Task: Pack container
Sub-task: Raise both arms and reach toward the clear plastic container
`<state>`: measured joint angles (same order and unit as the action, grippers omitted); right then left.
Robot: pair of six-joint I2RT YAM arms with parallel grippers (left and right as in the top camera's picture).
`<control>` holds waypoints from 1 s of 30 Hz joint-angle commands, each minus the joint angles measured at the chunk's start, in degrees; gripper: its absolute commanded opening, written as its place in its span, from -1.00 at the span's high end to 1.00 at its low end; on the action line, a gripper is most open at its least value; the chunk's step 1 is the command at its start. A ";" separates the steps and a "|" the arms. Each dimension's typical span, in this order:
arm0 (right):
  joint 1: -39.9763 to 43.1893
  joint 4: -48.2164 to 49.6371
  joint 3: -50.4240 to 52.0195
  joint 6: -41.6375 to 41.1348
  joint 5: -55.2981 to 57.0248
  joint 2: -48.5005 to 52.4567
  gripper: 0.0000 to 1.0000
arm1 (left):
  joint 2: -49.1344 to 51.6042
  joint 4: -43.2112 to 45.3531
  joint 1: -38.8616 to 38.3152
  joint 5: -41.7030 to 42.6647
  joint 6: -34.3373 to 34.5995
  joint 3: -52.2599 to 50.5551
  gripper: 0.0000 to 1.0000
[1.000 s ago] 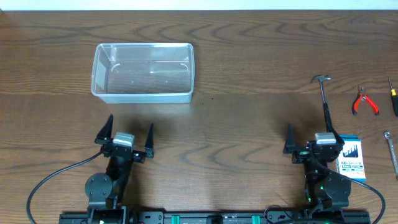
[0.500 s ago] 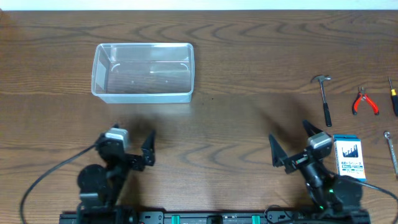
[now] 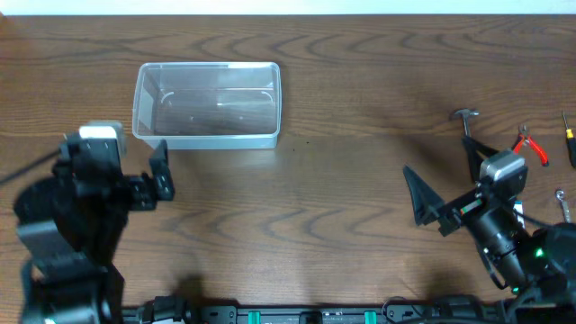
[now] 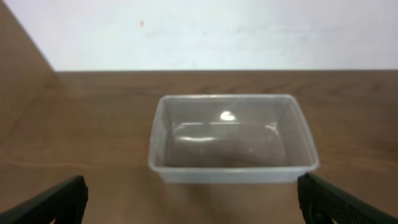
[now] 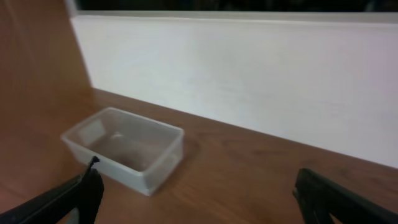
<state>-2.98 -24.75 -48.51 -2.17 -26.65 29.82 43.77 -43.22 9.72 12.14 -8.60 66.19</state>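
1. Compared with a second earlier, both arms are seen lifted and swung outward. The left claw point(image 4: 191, 183) is now carried to the left and toward the far side, and the right claw point(image 5: 196, 174) is pointed toward the far wall.
2. The handle of the hammer point(image 3: 465, 115) is now partly covered by the right arm, while its head is left showing. The red pliers point(image 3: 529, 146) are seen just beside that arm.
3. The container point(image 3: 207, 139) has not been shifted since then. It is set on the far left part of the counter point(image 3: 342, 108), with its long side facing the arms.
4. Both claws are released as before. Their fingers are spread wide and nothing is held between them.
5. In the left wrist view the container is framed ahead of the left claw, centred between the two fingers and apart from both. From overhead, one left finger point(image 3: 160, 169) is placed near the container's near left corner, not touching it.
6. The right claw is kept well apart from the container. In the right wrist view the container is seen far off to the left, beyond the left-hand fingertip.
7. The counter is made of dark brown wood with a strong wavy grain. It is bounded at its far edge by a plain white wall point(image 5: 249, 74).
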 commanded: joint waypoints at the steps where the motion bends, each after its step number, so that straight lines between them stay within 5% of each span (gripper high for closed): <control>1: -0.46 -3.19 -5.09 -6.71 -3.39 6.12 -0.98 | 10.38 -6.38 2.25 -3.17 -2.34 10.34 -0.96; 8: -5.79 -25.59 -23.43 -8.26 5.44 24.11 -0.98 | 41.62 -34.86 13.29 0.11 -2.29 45.31 -0.96; 11: -10.97 -32.76 -30.75 -2.56 8.26 29.70 -0.98 | 50.14 -40.17 16.33 2.21 -2.10 54.93 -0.96; 20: -17.20 -23.58 -33.44 -7.06 7.48 38.38 -0.99 | 58.53 -36.33 17.33 2.43 1.97 56.57 -0.96; 30: -29.33 -27.65 -48.35 -11.87 18.43 61.61 -0.98 | 63.54 -35.10 10.62 3.69 -12.13 56.57 -0.96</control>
<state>-28.58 -50.22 -90.43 -12.29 -15.03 86.59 105.95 -79.24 23.49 14.81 -14.31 121.60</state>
